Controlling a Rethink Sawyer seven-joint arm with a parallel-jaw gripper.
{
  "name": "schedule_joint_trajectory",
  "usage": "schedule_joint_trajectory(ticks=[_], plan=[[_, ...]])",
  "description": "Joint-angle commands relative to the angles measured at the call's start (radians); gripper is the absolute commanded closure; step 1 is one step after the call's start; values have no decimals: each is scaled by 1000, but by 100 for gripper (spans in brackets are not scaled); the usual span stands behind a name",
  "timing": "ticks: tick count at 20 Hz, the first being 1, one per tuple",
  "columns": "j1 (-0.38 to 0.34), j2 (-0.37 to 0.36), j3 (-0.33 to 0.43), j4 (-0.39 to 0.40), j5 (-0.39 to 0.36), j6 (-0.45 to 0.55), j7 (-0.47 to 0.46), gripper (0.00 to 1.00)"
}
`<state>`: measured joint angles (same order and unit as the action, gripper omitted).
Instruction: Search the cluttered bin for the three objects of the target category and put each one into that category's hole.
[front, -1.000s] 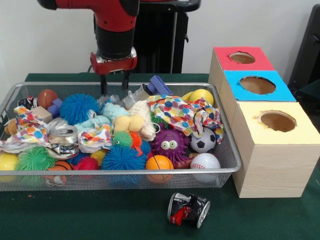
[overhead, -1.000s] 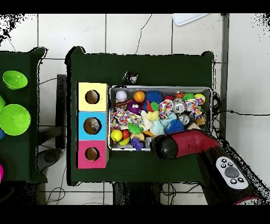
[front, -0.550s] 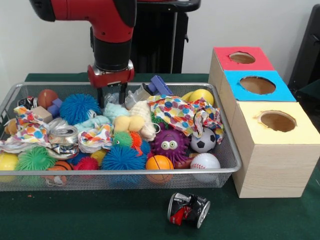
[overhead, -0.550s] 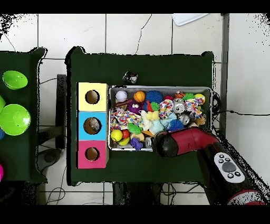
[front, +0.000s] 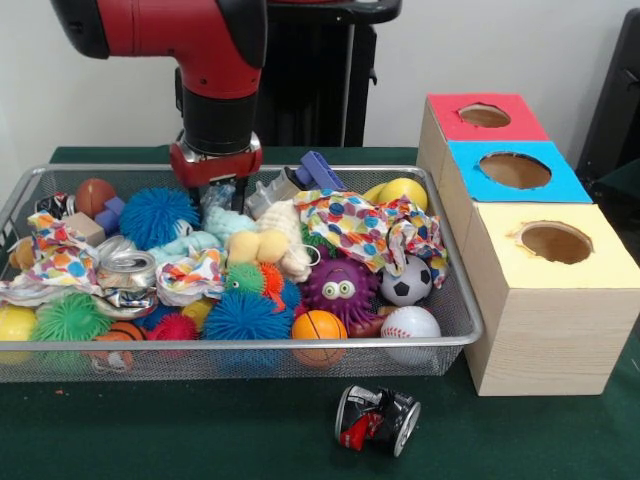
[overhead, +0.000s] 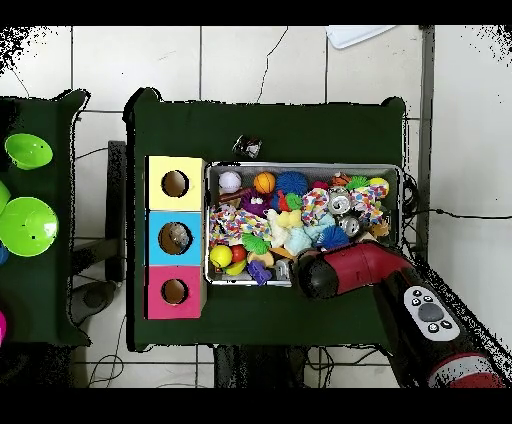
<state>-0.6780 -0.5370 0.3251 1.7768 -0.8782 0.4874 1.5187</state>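
Red-cuffed jaws (front: 219, 197) sink among bin (front: 455, 300) toys; their opening cannot be told.

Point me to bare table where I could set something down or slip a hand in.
Free: the green table strip in front of the mesh bin, either side of the crushed can. The bin is packed rim to rim, and the pincer is low at its far side. The three boxes close off the bin's right end.

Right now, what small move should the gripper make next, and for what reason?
Probably a short further descent: the gripper hangs low at the far side of the mesh bin, at the crumpled clear plastic behind the light blue toy beside the blue spiky ball, with no object seen in it.
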Motion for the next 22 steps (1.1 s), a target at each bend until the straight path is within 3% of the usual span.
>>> schedule_joint_trajectory(ticks=[1,2,3,7,9,15,22], plan=[[-1,78,-62,-79,-79,2,9,0],[0,79,-69,-81,-78,7,15,0],[9,81,-90,-88,-73,-1,51,100],[1,91,-83,-93,-68,59,-14,100],[-12,104,-79,-94,-24,114,-29,100],[-6,96,-76,-94,-7,163,-70,100],[8,36,-77,-57,27,212,-85,100]])
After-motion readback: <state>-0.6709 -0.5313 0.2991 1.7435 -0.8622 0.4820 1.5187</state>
